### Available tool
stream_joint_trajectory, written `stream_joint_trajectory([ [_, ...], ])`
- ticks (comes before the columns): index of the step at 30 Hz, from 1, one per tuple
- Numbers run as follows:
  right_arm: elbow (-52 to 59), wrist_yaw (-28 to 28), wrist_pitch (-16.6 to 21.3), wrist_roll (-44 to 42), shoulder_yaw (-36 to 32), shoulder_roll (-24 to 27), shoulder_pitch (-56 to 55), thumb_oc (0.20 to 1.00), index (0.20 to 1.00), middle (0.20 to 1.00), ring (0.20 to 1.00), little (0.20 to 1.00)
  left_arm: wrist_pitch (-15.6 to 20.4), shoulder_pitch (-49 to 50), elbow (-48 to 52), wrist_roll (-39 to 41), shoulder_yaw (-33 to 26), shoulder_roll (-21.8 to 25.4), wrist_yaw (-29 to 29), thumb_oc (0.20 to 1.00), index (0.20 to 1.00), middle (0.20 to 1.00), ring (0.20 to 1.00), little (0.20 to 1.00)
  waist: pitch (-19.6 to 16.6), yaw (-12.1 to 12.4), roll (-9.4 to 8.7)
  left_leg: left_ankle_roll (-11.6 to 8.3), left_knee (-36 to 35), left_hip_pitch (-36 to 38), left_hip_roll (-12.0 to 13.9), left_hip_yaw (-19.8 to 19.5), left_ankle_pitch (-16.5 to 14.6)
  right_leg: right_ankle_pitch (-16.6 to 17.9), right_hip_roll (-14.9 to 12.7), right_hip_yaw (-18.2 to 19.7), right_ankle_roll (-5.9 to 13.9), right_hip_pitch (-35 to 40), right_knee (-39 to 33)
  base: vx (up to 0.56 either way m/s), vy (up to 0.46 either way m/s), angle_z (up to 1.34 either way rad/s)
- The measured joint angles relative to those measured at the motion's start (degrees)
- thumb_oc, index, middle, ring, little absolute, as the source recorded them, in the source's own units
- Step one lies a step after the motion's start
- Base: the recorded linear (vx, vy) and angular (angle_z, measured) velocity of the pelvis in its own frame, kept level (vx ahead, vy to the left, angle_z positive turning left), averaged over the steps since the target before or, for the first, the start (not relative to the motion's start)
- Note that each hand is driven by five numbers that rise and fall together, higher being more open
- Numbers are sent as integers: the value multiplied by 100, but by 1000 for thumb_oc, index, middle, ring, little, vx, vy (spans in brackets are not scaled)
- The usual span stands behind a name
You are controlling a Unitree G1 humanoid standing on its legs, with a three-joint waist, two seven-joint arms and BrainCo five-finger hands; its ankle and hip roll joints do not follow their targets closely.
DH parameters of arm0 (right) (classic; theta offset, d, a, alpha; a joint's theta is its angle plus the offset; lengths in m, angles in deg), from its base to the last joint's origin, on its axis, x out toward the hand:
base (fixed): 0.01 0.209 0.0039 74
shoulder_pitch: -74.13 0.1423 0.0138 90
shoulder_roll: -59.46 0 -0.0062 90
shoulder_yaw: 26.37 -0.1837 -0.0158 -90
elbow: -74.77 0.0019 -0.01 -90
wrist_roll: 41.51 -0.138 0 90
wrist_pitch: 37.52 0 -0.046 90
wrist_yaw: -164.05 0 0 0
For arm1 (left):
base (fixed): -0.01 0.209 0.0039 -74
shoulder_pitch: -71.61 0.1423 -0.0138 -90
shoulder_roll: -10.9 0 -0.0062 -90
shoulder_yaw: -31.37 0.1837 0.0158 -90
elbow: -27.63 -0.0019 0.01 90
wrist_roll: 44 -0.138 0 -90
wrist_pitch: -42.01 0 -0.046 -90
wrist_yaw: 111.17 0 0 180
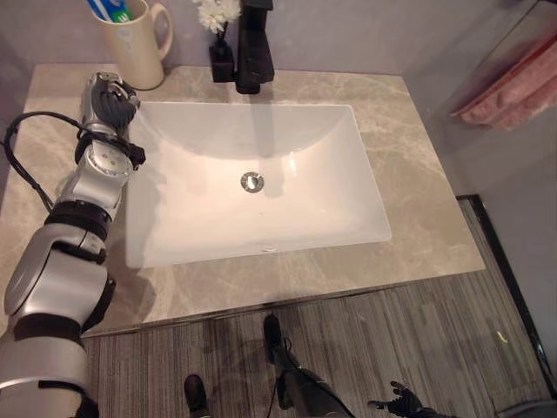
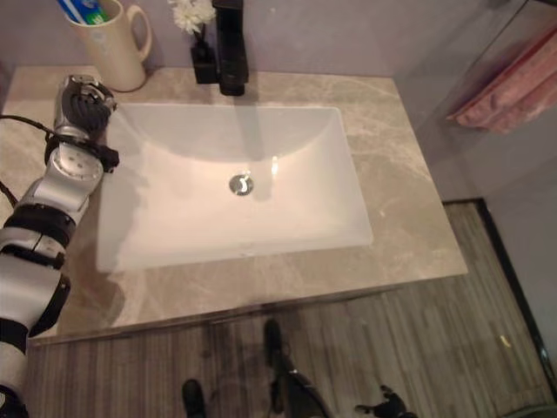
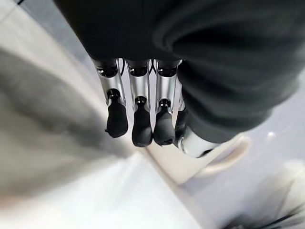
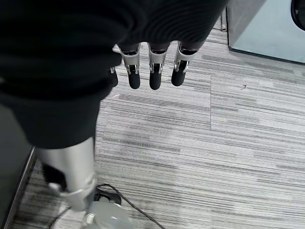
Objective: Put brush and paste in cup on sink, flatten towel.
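Left hand (image 1: 109, 100) near cup (image 1: 130, 43), brush and paste cut off.

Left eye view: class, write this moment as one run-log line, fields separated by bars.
cup: back left of counter, brush and paste inside | left hand: nearly closed, empty, near cup | right hand: open, over floor | towel: hanging right

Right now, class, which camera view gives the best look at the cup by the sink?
The left eye view: the cup stands at the counter's back left corner, handle and blue-and-green contents visible. The right eye view shows much the same. The left wrist view shows a blurred part past the left hand.
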Motion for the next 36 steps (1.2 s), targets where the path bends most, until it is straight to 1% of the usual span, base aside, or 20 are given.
stream_joint_trajectory([
  [1, -16, 0, 1, 2, 3, -6, -52, 1000, 1000, 1000, 1000, 1000, 84, 369, 275, -4, -136, -20, -34, 1000, 1000, 1000, 1000, 1000, 4, 33, 16, -8, 0, 85, 20, -19, -8, -18, 21, 4, -2, 90, -1, 23, 110, 40],
  [2, -79, 14, 1, 119, -19, -31, 5, 1000, 1000, 1000, 1000, 1000, 96, 1271, 819, 6, -1020, -169, -35, 1000, 1000, 1000, 1000, 1000, 53, 110, 76, -46, -4, 245, 50, -126, -38, -151, 13, -106, 83, 293, -3, -3, 108, 25],
  [4, -140, 25, -5, 253, -33, -62, -6, 1000, 1000, 1000, 1000, 1000, 137, 1922, 1003, 69, -1454, -101, -95, 1000, 1000, 1000, 1000, 1000, 35, 351, 65, -16, -4, 255, 43, -168, -56, -232, -20, -165, 84, 351, -4, -9, 188, 11],
  [5, -141, 51, -97, 402, -148, -92, 165, 1000, 1000, 1000, 1000, 1000, 325, 3106, 1477, 50, -2660, -250, -71, 1000, 1000, 1000, 1000, 1000, 50, 327, 77, 12, -6, 412, 30, -111, -77, -270, -42, -186, 128, 462, -4, -22, 156, -8],
  [6, -131, 56, -116, 466, -196, -79, 169, 1000, 1000, 1000, 1000, 1000, 297, 3687, 1533, 57, -3085, -332, -69, 1000, 1000, 1000, 1000, 1000, 64, 336, 109, 15, -4, 491, 27, -124, -89, -271, -55, -207, 126, 596, -4, -27, 179, 8],
  [12, -75, 151, -212, 713, -454, -66, -13, 1000, 1000, 1000, 1000, 1000, 57, 5890, 1117, -21, -3957, -940, 191, 1000, 1000, 1000, 1000, 1000, -27, 987, 79, 213, -7, 896, -278, -466, -168, -318, -421, -431, 314, 1167, -8, -29, 203, 30],
  [15, 95, 289, -226, 854, -447, -104, 9, 1000, 1000, 1000, 1000, 1000, -380, 6041, -322, -224, -3592, -964, 674, 1000, 1000, 1000, 1000, 1000, -234, 1055, -89, 533, 125, 927, -752, -596, -230, -299, -863, -399, 545, 1320, -4, -182, 376, 25],
  [17, 94, 287, -216, 893, -602, -54, 73, 1000, 1000, 1000, 1000, 1000, -493, 5473, -2577, -555, -2647, -917, 967, 1000, 1000, 1000, 1000, 1000, -290, 839, -100, 908, 579, 698, -1052, -653, -473, 24, -1163, -228, 809, 1306, -1, -138, 255, -1],
  [19, 72, 320, -238, 889, -651, -80, 78, 1000, 1000, 1000, 1000, 1000, -827, 5364, -3556, -812, -2225, -1361, 1226, 1000, 1000, 1000, 1000, 1000, -225, 628, -52, 1042, 727, 659, -1233, -436, -549, 408, -1331, -208, 1096, 1203, -3, -72, 160, -29],
  [20, 82, 331, -252, 889, -633, -120, -15, 1000, 1000, 1000, 1000, 1000, -855, 5203, -3921, -957, -1939, -1418, 1270, 1000, 1000, 1000, 1000, 1000, -243, 632, -72, 1137, 755, 639, -1268, -404, -531, 229, -1388, -236, 1186, 1212, -18, -100, 100, -24],
  [21, 75, 387, -299, 887, -614, -182, -132, 1000, 1000, 1000, 1000, 1000, -888, 5165, -3964, -1110, -1706, -1565, 1378, 1000, 1000, 1000, 1000, 1000, -276, 619, -105, 1191, 677, 651, -1286, -339, -494, -493, -1329, -248, 1004, 1201, 37, -158, 126, -24],
  [22, 65, 395, -342, 886, -609, -219, -162, 1000, 1000, 1000, 1000, 1000, -854, 5114, -3992, -1216, -1532, -1753, 1437, 1000, 1000, 1000, 1000, 1000, -254, 595, -38, 1203, 697, 629, -1216, -264, -480, -580, -1186, -307, 849, 1113, 236, -316, 238, -44],
  [23, 35, 390, -345, 883, -553, -334, -189, 1000, 1000, 1000, 1000, 1000, -862, 4835, -4403, -1356, -1042, -2010, 1495, 1000, 1000, 1000, 1000, 1000, -157, 485, 11, 1167, 893, 618, -1200, -95, -449, 22, -979, -524, 698, 1006, 783, -253, 206, -96],
  [25, 95, 395, -278, 878, -497, -415, 52, 1000, 1000, 1000, 1000, 1000, -931, 4832, -4667, -1375, -955, -2496, 1601, 1000, 1000, 1000, 1000, 1000, -80, 532, 77, 1271, 1092, 533, -1082, 375, -522, 998, -722, -734, 466, 669, 660, -162, 128, -172],
  [27, 93, 382, -229, 785, -650, -410, 36, 1000, 1000, 1000, 1000, 1000, -958, 4522, -4852, -1533, -844, -2978, 1764, 1000, 1000, 1000, 1000, 1000, 95, 414, 445, 1334, 940, 776, -724, 811, -539, -447, -632, -1431, 339, 689, 2140, -76, 21, -158],
  [28, 92, 398, -281, 771, -588, -330, -15, 1000, 1000, 1000, 1000, 1000, -948, 4485, -4832, -1592, -897, -3028, 1789, 1000, 1000, 1000, 1000, 1000, 91, 412, 500, 1303, 846, 841, -709, 867, -516, -840, -620, -1476, 487, 810, 2410, -41, -25, -112],
  [30, -74, 391, -285, 767, -517, -275, -32, 1000, 1000, 1000, 1000, 1000, -1046, 4316, -4225, -2140, 206, -3040, 1673, 1000, 1000, 1000, 1000, 1000, 122, 352, 477, 1324, 803, 902, -640, 1659, -512, -2056, -704, -1720, 322, 1036, 3455, -76, -137, -148],
  [33, -179, 301, -289, 656, -496, -357, 89, 1000, 1000, 1000, 1000, 1000, -1039, 3910, -3573, -2459, 1128, -2923, 1517, 1000, 1000, 1000, 1000, 1000, 137, 428, 482, 1256, 877, 744, -600, 2309, -464, -2594, -748, -1816, 430, 1455, 3054, -19, -143, -149],
  [34, -209, 236, -292, 648, -505, -352, 62, 1000, 1000, 1000, 1000, 1000, -941, 3531, -3428, -2505, 1293, -3026, 1478, 1000, 1000, 1000, 1000, 1000, 222, 295, 535, 1205, 980, 672, -565, 2385, -483, -2658, -619, -1803, 345, 1838, 2252, 49, -117, -64],
  [36, -338, 206, -333, 564, -520, -337, -88, 1000, 1000, 1000, 1000, 1000, -779, 3251, -3285, -2534, 1370, -3174, 1499, 1000, 1000, 1000, 1000, 1000, 294, 178, 618, 983, 1074, 727, -415, 2424, -447, -2422, -369, -1689, 208, 2078, 1723, 81, -194, -50],
])
